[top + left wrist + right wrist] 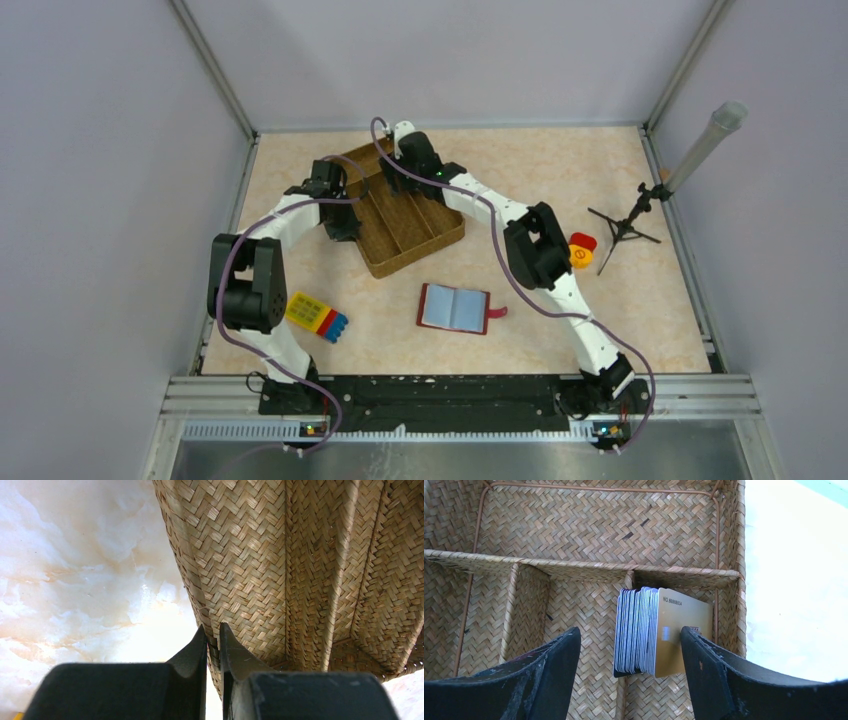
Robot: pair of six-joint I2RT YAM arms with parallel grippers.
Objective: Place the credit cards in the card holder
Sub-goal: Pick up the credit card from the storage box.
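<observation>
Several credit cards [639, 630] stand on edge as one stack in a compartment of the basket [589, 525], directly between the spread fingers of the right end effector [629, 631]. Their faces are toward the fingers, the gold one just beside one finger. The left end effector [213, 632] pinches the basket's wall. The card holder [455, 308] lies open on the desk [620, 300], well apart.

Reaching forward with 2 arms, elbows bent and raised. Pinching basket rim [192, 587] with left gripper [213, 630], jaws almost shut. Pointing right wrist downward, holding right gripper [629, 632] spread wide, black fingers [551, 665] well apart.
</observation>
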